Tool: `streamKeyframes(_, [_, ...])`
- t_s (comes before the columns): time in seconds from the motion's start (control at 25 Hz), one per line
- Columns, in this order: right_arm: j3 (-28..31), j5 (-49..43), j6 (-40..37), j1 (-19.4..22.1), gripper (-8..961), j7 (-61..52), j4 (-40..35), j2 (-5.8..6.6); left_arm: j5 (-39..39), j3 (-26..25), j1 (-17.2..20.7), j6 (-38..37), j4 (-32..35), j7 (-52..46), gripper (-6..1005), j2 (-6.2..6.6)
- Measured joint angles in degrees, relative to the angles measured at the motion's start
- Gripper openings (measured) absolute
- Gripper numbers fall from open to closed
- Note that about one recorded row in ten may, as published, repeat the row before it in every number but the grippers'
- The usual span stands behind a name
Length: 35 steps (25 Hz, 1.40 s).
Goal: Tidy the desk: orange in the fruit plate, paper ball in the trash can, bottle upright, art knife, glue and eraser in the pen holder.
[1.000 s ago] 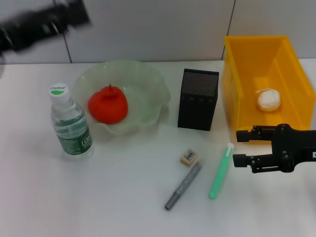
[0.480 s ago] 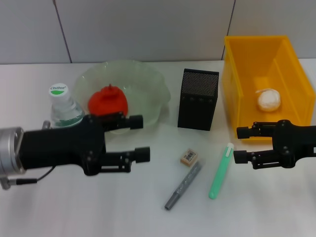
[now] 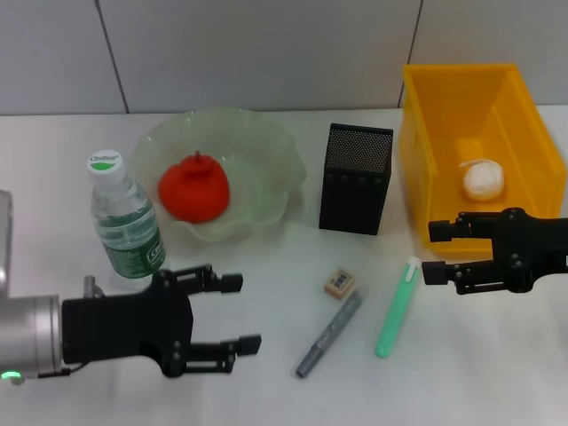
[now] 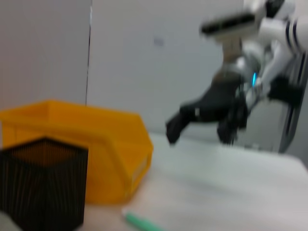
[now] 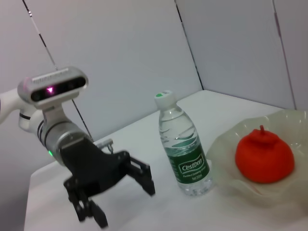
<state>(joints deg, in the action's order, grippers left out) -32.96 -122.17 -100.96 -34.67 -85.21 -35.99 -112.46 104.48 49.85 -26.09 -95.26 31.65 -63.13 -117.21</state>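
orange (image 3: 194, 188), paper ball (image 3: 483, 179) and bottle (image 3: 127, 224) look done — the pen-holder (image 3: 356, 178) step is pending. right gripper (image 3: 434, 253), fingers spread and empty, is hovering just beside the glue (image 3: 396, 307); it needs lowering astride it. left gripper (image 3: 240, 312) is moving down, open.

orange (image 3: 193, 188) in fruit plate (image 3: 266, 151), bottle (image 3: 126, 222) left

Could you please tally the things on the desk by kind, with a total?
Containers: 3, the fruit plate, pen holder, trash can
Stationery: 3, the glue, eraser, grey stick
Fruit: 1, the orange
Bottle: 1, the bottle
Paper ball: 1, the paper ball
Total: 9
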Motion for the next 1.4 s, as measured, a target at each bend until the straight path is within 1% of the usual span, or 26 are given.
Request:
streamKeyframes(0.04, [0.0,0.0,0.09,-0.04,804,-0.1,-0.04,0.0,3.61,0.02,0.02,2.43,0.05,1.57,811,-0.56])
streamKeyframes(0.12, [0.0,0.0,0.28,-0.24,804,-0.14,-0.05,0.0,6.22,0.03,-0.25,4.22,-0.09,2.42,810,-0.86])
streamKeyframes(0.24, [-0.36,0.0,0.37,-0.98,804,-0.64,-0.31,0.19,6.22,0.03,-0.25,4.22,-0.09,2.42,810,-0.86])
streamKeyframes(0.28, [-0.53,-0.17,0.09,-1.81,804,-3.11,-1.51,0.46,6.78,0.07,-0.45,4.83,-0.27,2.64,810,-0.91])
streamKeyframes(0.32, [-0.53,-0.17,0.09,-1.81,804,-3.11,-1.51,0.46,6.74,0.07,-0.48,4.84,-0.29,2.67,810,-0.95])
streamKeyframes(0.44, [-1.52,-0.82,-0.53,-3.82,805,-11.64,-5.96,1.16,6.58,-0.04,-0.5,4.9,-0.31,2.73,810,-1.0])
streamKeyframes(0.48, [-4.14,-1.16,-1.63,-5.48,805,-19.29,-9.55,2.17,6.57,-0.13,-0.54,4.93,-0.32,2.73,810,-1.0])
streamKeyframes(0.52, [-4.14,-1.16,-1.63,-5.48,805,-19.29,-9.55,2.17,6.56,-0.25,-0.62,4.95,-0.32,2.74,810,-1.0])
streamKeyframes(0.56, [-5.93,-1.21,-2.32,-6.36,805,-23.32,-11.16,2.8,6.52,-0.31,-0.78,5.0,-0.33,2.74,810,-1.0])
streamKeyframes(0.6, [-10.27,-1.79,-3.73,-8.22,805,-31.47,-13.99,4.12,6.52,-0.31,-0.78,5.0,-0.33,2.74,810,-1.0])
streamKeyframes(0.64, [-10.27,-1.79,-3.73,-8.22,805,-31.47,-13.99,4.12,6.52,-0.31,-0.78,5.0,-0.33,2.74,810,-1.0])
streamKeyframes(0.68, [-13.57,-3.52,-5.46,-10.69,805,-38.31,-16.37,5.01,6.29,-0.33,-0.97,5.06,-0.35,2.71,810,-1.05])
streamKeyframes(0.72, [-13.57,-3.52,-5.46,-10.69,805,-38.31,-16.37,5.01,6.21,-0.34,-1.05,5.08,-0.36,2.69,810,-1.12])
streamKeyframes(0.8, [-15.28,-6.88,-7.38,-13.86,805,-44.52,-17.61,5.34,6.07,-0.35,-1.21,5.08,-0.37,2.67,810,-1.24])
streamKeyframes(0.88, [-16.15,-11.07,-8.45,-17.2,805,-49.9,-17.35,5.33,6.02,-0.37,-1.27,5.09,-0.36,2.51,810,-1.28])
streamKeyframes(1.04, [-17.91,-19.26,-8.17,-23.29,804,-56.33,-12.95,4.58,5.98,-0.37,-1.21,5.09,-0.37,2.31,810,-1.28])
streamKeyframes(1.08, [-18.82,-22.95,-7.4,-26.3,804,-57.71,-9.52,3.99,5.98,-0.37,-1.14,5.08,-0.37,2.29,810,-1.28])
streamKeyframes(1.12, [-18.82,-22.95,-7.4,-26.3,804,-57.71,-9.52,3.99,5.97,-0.37,-1.13,5.06,-0.37,2.29,811,-1.27])
streamKeyframes(1.16, [-19.19,-24.59,-6.98,-27.53,804,-58.11,-8.17,3.65,5.95,-0.37,-1.12,5.01,-0.37,2.29,811,-1.27])
streamKeyframes(1.24, [-20.44,-28.24,-5.64,-29.86,804,-58.89,-5.76,2.44,5.9,-0.37,-1.12,4.86,-0.36,2.27,811,-1.26])
streamKeyframes(1.28, [-21.8,-31.84,-4.04,-31.37,804,-59.57,-4.28,0.99,5.9,-0.37,-1.12,4.82,-0.36,2.24,811,-1.26])
streamKeyframes(1.32, [-21.8,-31.84,-4.04,-31.37,804,-59.57,-4.28,0.99,5.89,-0.37,-1.09,4.81,-0.37,2.22,811,-1.26])
streamKeyframes(1.36, [-22.33,-33.57,-3.13,-31.92,804,-59.85,-3.86,0.22,5.9,-0.39,-1.05,4.8,-0.37,2.19,811,-1.26])
streamKeyframes(1.4, [-23.17,-36.68,-1.42,-32.72,804,-60.28,-3.29,-1.47,5.89,-0.41,-1.01,4.8,-0.36,2.19,811,-1.26])
